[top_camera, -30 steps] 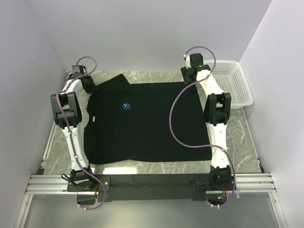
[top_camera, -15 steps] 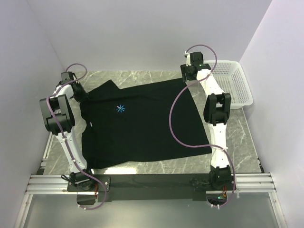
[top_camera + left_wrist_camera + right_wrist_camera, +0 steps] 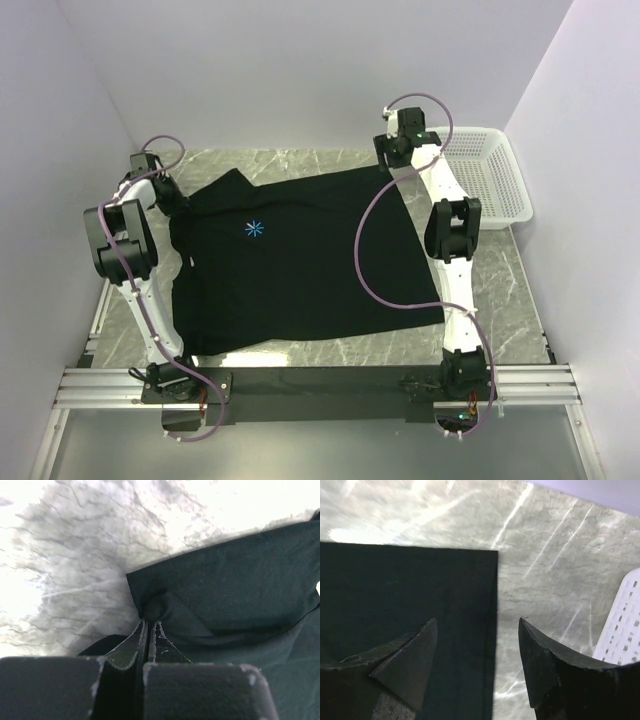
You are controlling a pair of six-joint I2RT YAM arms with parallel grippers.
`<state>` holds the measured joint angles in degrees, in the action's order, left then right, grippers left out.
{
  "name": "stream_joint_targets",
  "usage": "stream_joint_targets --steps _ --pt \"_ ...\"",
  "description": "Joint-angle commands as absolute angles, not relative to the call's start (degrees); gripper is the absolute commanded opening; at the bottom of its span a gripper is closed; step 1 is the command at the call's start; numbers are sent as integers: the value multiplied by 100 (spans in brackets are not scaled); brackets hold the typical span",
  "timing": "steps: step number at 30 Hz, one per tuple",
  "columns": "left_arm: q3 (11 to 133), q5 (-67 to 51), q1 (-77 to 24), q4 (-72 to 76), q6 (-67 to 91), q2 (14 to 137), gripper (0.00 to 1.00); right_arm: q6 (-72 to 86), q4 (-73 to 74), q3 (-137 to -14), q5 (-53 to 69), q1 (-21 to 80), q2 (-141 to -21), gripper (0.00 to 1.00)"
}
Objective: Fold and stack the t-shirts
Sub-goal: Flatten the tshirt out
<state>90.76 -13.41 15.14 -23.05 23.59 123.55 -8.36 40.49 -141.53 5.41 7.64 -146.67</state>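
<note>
Grey-veined marble covers the bench (image 3: 515,290), which is boxed in by plain white walls, with a white perforated basket (image 3: 490,175) at about 2 o'clock against the right wall. One black t-shirt (image 3: 300,270) lies spread nearly flat across the middle of the bench, its light-blue starburst print (image 3: 256,229) face up toward 10 o'clock and its collar end pointing to 9 o'clock; no second shirt shows in any view. The left hand (image 3: 150,623), out at 10 o'clock, has its fingers pressed together on a small bunched fold of cloth near the sleeve, and the fabric puckers where it is caught. The right hand (image 3: 477,622), at 1 o'clock, is spread wide and holds nothing: it hangs over the far hem corner, one finger above cloth and the other above bare marble. The shirt looks light, soft and thoroughly floppy — it will likely sag, drape and crease wherever it is unsupported, and a pinch in the middle of a panel would only gather a wad. Corners and seams seem the sound places to take hold, shoulder on one side and hem corner on the other, so the cloth stays taut between them. The marble looks smooth and glossy, so the shirt should slide on it readily.
</note>
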Motion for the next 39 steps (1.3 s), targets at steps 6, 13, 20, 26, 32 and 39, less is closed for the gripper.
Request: stream_joint_targets --steps 6,13,20,26,32,39 --pt "8966 -1293 1090 -3067 1749 12041 1 -1749 4280 -14246 343 694 -14906 73" --pt "8438 -1108 1099 -3032 1872 11514 1 -1977 4192 -14388 26 931 -15196 70" --pt "8411 -1160 1099 -3076 1916 11338 1 -2021 4597 -14362 246 932 -15311 64" --pt "8499 -1117 1099 -3085 1960 11320 0 -2092 5009 -14256 501 949 -15249 55" --pt "8508 -897 1099 -2988 2109 11162 1 -2065 5361 -14239 676 870 -15223 42" --pt "8376 -914 1178 -2874 2188 10899 1 -2206 5642 -14009 861 800 -15029 29"
